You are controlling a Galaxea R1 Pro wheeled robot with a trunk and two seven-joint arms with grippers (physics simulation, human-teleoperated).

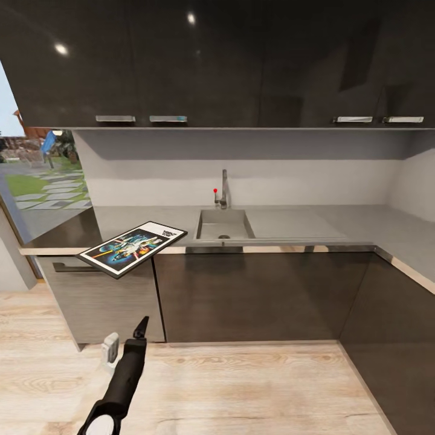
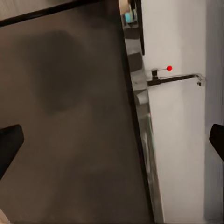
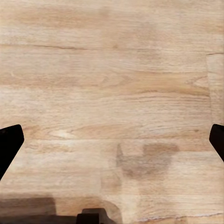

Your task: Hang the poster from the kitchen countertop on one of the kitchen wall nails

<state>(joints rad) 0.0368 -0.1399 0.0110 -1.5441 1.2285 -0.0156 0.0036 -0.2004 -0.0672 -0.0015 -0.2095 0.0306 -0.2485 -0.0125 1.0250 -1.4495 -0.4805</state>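
Where grey countertop meets sink, poster overhanging edge, wood floor

The left arm is being shown in the head view as a slim black limb with a glossy shell. A white rounded patch is being seen at its lower end, near the picture's edge. A light grey blocky part is being seen fixed at its side. The left tool is being shown as a black, narrow, pointed piece. In each wrist view, two black fingertips with blunt, angled ends are being shown at the picture's opposite edges.
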